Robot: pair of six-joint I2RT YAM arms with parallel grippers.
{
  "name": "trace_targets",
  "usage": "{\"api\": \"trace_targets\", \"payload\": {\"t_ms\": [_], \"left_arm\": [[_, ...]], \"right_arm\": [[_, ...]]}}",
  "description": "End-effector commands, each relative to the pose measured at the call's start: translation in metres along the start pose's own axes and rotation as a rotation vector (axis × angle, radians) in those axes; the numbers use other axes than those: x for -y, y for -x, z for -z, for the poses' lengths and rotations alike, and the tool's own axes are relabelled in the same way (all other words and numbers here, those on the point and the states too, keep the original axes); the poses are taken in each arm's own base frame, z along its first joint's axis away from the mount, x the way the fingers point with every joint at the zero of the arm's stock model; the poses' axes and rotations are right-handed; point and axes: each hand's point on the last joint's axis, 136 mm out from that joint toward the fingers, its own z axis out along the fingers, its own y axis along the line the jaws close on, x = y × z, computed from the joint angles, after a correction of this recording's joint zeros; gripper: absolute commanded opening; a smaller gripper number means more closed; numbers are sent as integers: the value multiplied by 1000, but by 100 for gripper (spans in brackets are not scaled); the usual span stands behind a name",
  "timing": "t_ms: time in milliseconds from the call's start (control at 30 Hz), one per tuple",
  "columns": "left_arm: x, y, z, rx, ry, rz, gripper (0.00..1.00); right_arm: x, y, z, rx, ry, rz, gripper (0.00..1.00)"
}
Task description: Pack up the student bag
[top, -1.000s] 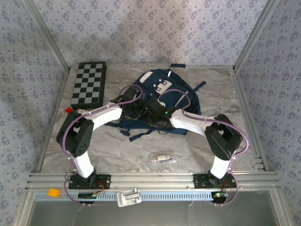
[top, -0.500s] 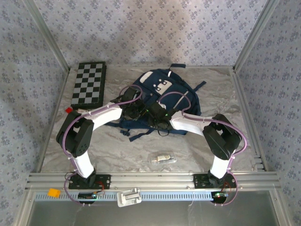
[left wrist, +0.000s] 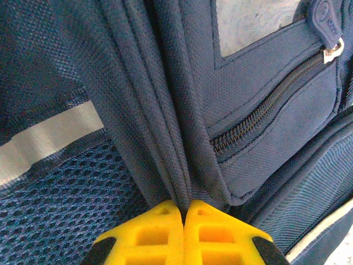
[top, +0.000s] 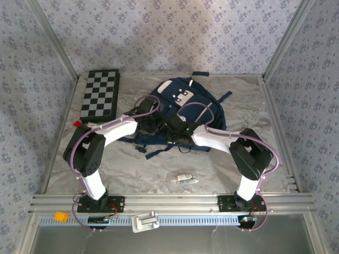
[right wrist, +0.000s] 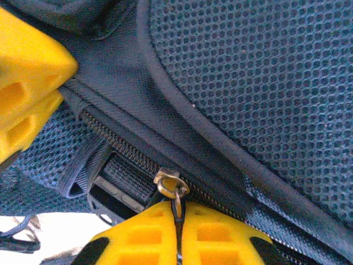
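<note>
Left gripper [left wrist: 183, 212]: closed. Its yellow fingers [left wrist: 149, 234] pinch a raised fold of navy fabric [left wrist: 165, 138] on the student bag [top: 214, 114]. A mesh panel [left wrist: 66, 193] lies to one side of the fold and the front pocket zipper [left wrist: 265, 105] to the other.
Right gripper [right wrist: 177, 221]: closed on the dark cord of the zipper pull [right wrist: 171, 185]. The metal slider sits just above the fingertips, on the zipper track [right wrist: 118, 143] that runs under a piped seam.
Bag location: the student bag lies flat at mid-counter, white panel up. Both arms reach in over its near edge, and the two grippers are close together there.
Step in hand (judgement): you are opening the main compartment. One gripper anchors the cloth and the other is placed to draw the slider.
Handling (judgement): treat the bag as soft and limp. The fabric will bunch and follow any pull, so hold tension between the two grips. It looks bulky but not heavy.
Where to grip: take the pull by its cord or tab, not the teeth. Take the body by a seam ridge or trim, where the layers are thick. Avoid the mesh, which may snag.
Risk (judgement): the cord is thin and could slip from the pads. Pull along the track.
Surroundings: a chessboard [top: 100, 94] lies at the far left of the counter [top: 132, 164], and a small packaged item [top: 184, 178] lies near the front.
</note>
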Motion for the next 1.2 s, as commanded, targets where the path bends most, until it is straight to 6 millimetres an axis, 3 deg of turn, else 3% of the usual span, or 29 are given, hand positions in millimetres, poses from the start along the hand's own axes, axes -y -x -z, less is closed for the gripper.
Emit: {"api": "trace_targets", "payload": {"t_ms": [0,67,300,400,533,767,933,1033,1167], "left_arm": [[19,9,22,33,-40,-18,0],[18,13,23,41,-35,-19,0],[12,28,24,53,-20,-14,0],[12,29,23,52,-21,-13,0],[14,26,22,47,-28,-13,0],[16,23,22,42,-26,-23,0],[16,21,19,35,-23,-22,0],[16,21,19,33,-27,-21,0],[14,29,26,75,3,-65,0]], "right_arm": [[12,0,17,23,-59,55,4],[21,-4,23,15,-94,63,0],[53,-29,44,-39,-179,82,0],[57,-39,43,-74,-184,91,0],[46,-32,34,-70,-161,105,1],[33,-14,15,-37,-128,106,12],[33,-9,5,-25,-146,103,16],[34,-9,1,-28,-152,105,13],[40,-2,13,21,-185,122,4]]}}
